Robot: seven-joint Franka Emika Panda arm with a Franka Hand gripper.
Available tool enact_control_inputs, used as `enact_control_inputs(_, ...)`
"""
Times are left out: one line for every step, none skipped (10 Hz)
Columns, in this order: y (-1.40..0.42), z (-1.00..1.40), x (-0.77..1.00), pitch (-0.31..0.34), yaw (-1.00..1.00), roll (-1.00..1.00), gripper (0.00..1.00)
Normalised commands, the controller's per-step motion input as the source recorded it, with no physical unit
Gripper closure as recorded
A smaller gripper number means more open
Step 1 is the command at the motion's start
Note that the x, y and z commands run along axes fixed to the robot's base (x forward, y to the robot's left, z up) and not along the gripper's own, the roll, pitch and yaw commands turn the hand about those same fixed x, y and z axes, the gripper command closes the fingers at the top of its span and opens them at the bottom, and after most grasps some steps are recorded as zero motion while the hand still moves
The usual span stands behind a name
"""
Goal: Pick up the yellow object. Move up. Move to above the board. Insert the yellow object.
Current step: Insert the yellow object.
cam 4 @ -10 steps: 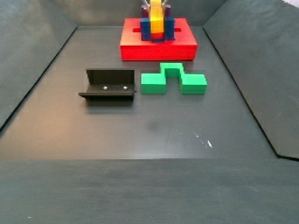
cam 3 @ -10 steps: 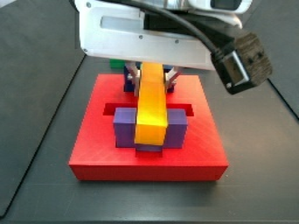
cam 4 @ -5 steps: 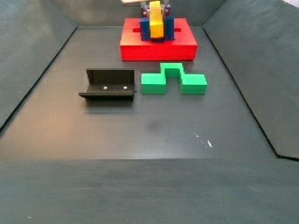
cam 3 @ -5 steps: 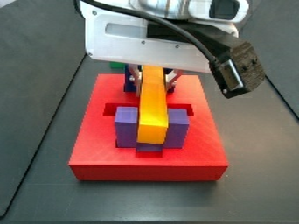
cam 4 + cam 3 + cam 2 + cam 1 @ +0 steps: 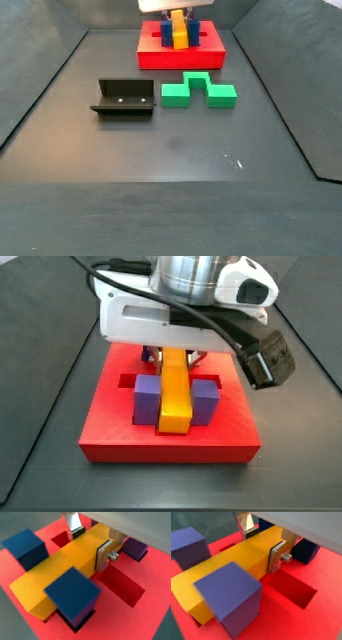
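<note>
The yellow object [image 5: 171,396] lies along the slot of the red board [image 5: 160,441], sunk between two purple posts [image 5: 146,398] so its top is below theirs. My gripper [image 5: 174,354] hangs over the board's far half, shut on the bar's middle. In both wrist views the bar [image 5: 231,572] [image 5: 67,567] runs between the posts, with one silver finger [image 5: 275,557] flat on its side and the gripper [image 5: 262,546] [image 5: 90,544] straddling it. In a side view the board [image 5: 181,60] sits at the far end of the floor under the gripper [image 5: 175,12].
A green notched block [image 5: 198,92] and the fixture [image 5: 123,98] stand on the dark floor in front of the board. Blue posts [image 5: 73,594] flank the bar. A black wrist camera and cable [image 5: 263,356] hang beside the gripper.
The gripper has come down over the board, and the yellow bar has sunk deeper between the posts.
</note>
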Motion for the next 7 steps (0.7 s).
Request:
enact_control_inputs(-0.23,-0.33,0.0,0.0,0.0,0.15,1.0)
enact_control_inputs(-0.09,-0.34,0.0,0.003,0.0,0.17,1.0)
enact_control_inputs(0.02,-0.3,0.0,0.007,0.0,0.14,1.0)
enact_control_inputs(0.0,-0.35,0.0,0.0,0.0,0.08,1.0)
enact_control_inputs(0.0,-0.03,0.0,0.0,0.0,-0.01,1.0)
enact_control_inputs(0.0,-0.06,0.0,0.0,0.0,-0.01,1.0)
enact_control_inputs(0.0,-0.05,-0.08,0.0,0.0,0.0,1.0)
